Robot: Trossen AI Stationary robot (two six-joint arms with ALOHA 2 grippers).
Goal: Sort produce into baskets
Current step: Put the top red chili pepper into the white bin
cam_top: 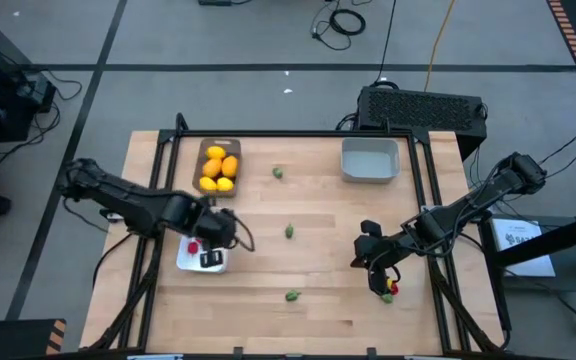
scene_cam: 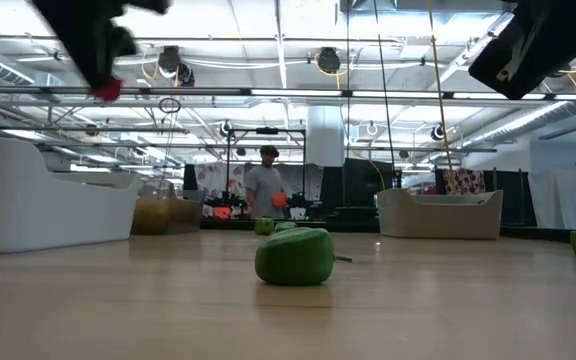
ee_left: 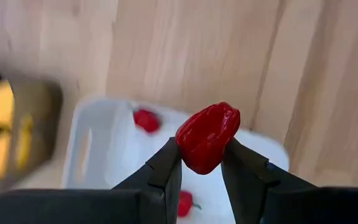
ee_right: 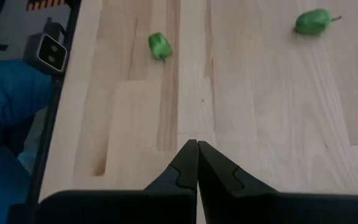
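Observation:
My left gripper (cam_top: pixel 206 243) hangs over the white basket (cam_top: pixel 190 263) at the table's left and is shut on a red berry (ee_left: pixel 207 137). In the low view it shows high up with the berry (scene_cam: pixel 108 90). Two red berries (ee_left: pixel 146 119) lie in the white basket. Several yellow lemons (cam_top: pixel 218 167) fill the grey-brown basket (cam_top: pixel 200 158) at the far left. Four green pieces (cam_top: pixel 279 172) (cam_top: pixel 290 231) (cam_top: pixel 292 295) lie loose on the table. My right gripper (ee_right: pixel 197 155) hovers shut and empty at the right. My left gripper pinches the red berry's lower half (ee_left: pixel 199 163) between its two fingertips (ee_left: pixel 166 163), one on each side. The fingers come from above, pointing steeply down. The berry is lifted clear, above the white basket, its wider end sticking out past the fingertips.
A pale grey bin (cam_top: pixel 370 160) stands at the far right of the table, with a black vented box (cam_top: pixel 423 108) behind it. A dark rail frame (cam_top: pixel 158 200) runs along the table's sides. A person (scene_cam: pixel 265 185) stands in the room beyond. Bare wood lies across the middle.

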